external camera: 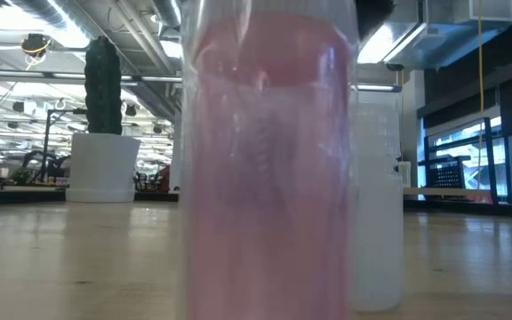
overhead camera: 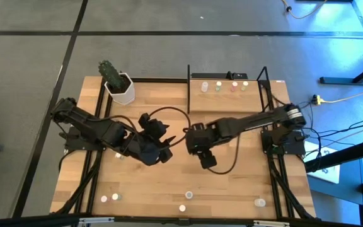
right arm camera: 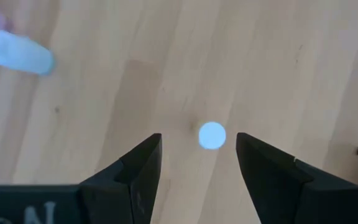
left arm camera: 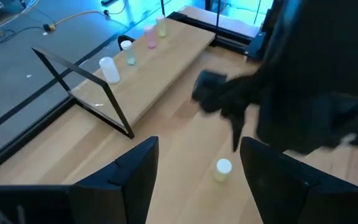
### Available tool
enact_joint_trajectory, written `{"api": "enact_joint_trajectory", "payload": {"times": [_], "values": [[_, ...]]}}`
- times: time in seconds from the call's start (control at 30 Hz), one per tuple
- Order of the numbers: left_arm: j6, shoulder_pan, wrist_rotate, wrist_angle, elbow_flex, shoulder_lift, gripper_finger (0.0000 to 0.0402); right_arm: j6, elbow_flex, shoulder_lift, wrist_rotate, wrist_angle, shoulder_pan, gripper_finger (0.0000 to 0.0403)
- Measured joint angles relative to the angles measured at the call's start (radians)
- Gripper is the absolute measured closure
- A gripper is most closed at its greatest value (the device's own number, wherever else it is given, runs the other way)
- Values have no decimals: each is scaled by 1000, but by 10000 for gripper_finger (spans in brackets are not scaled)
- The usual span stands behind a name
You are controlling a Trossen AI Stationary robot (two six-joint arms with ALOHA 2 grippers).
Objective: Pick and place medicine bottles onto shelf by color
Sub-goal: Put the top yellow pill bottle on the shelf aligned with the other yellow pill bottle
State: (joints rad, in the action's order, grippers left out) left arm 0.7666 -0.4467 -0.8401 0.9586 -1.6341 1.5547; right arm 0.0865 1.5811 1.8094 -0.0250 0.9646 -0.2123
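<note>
- In your low view a pink-tinted bottle (external camera: 269,169) stands right against the lens and blocks most of the table; a whitish bottle (external camera: 379,196) shows just behind it, and you cannot find either gripper there.
- From overhead, the right arm's own bulk hides its fingertips, so you cannot judge its jaw spacing from that view.
- The upper right of the left wrist view is covered by the dark body of the other arm.
- Your left gripper (left arm camera: 197,171) sits mid-table, left of centre, jaws well apart and holding nothing; a small yellowish-capped bottle (left arm camera: 222,169) stands on the tabletop (overhead camera: 232,183) beyond its fingers, between them and untouched.
- Your right gripper (right arm camera: 197,158) hangs over the middle of the table pointing down, jaws apart and empty; a white-capped bottle (right arm camera: 212,135) stands beneath the gap, seen cap-on.
- Another bottle (right arm camera: 17,55) stands upright further off in that view.
- Four bottles (overhead camera: 224,86) stand in a row on the shelf (overhead camera: 257,94) at the far right.
- More bottles (overhead camera: 188,196) dot the near edge.
- A white plant pot (overhead camera: 120,88) stands at the far left corner.
</note>
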Motion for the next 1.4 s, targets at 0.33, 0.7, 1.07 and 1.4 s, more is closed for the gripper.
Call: {"api": "enact_joint_trajectory", "payload": {"times": [0.33, 0.7, 1.07, 1.4], "values": [[21, -33, -16, -1, 0, 0, 182, 28, 0, 108, 0, -10, 18, 194], [21, -31, -16, -2, 0, 0, 182, -2, 0, 152, 93, -63, 84, 194], [21, -31, -16, -1, 0, 0, 182, -30, 0, 161, 107, -63, 124, 194], [19, -32, -16, -1, 0, 0, 182, -67, 0, 162, 107, -52, 124, 194]]}}
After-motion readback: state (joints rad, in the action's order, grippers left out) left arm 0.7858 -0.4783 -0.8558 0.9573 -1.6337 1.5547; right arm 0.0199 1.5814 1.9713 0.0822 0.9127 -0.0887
